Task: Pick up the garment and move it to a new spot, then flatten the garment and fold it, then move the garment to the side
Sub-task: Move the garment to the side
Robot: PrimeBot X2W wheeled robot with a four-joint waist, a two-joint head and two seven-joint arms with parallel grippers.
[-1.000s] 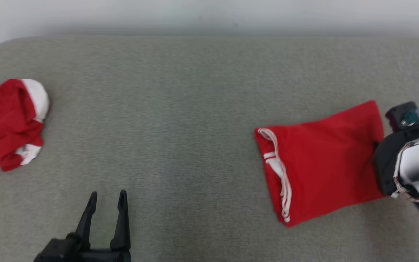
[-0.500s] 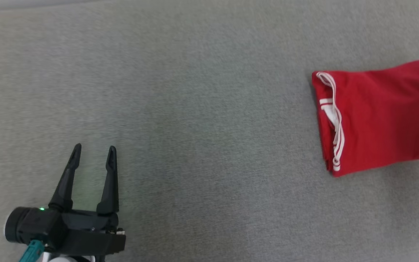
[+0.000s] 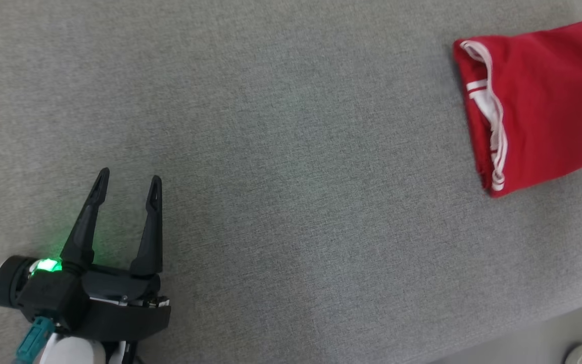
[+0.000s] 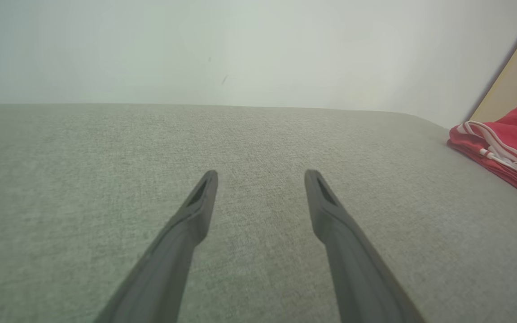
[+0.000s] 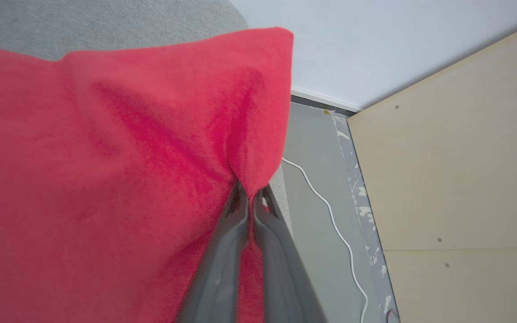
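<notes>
A wide grey woven cushion surface spreads beneath both arms. The red garment, already folded into a flat, roughly rectangular packet, lies on it far off to the right of the left gripper and somewhat ahead of it, with bare cushion between them. Its long axis seems to run across the robot's front, slightly tilted, from a white-trimmed end facing the left gripper to the far end, which the head view cuts off. The right gripper is at that far end, its two fingers pinched tight on a tuck of the red cloth's edge, so the right arm is plainly the nearer one and the likely one to carry the packet aside. The left gripper hovers low over the cushion with its fingers spread wide apart, grasping nothing. White piping loops along the garment's near end. No brand, label or readable writing can be made out.
</notes>
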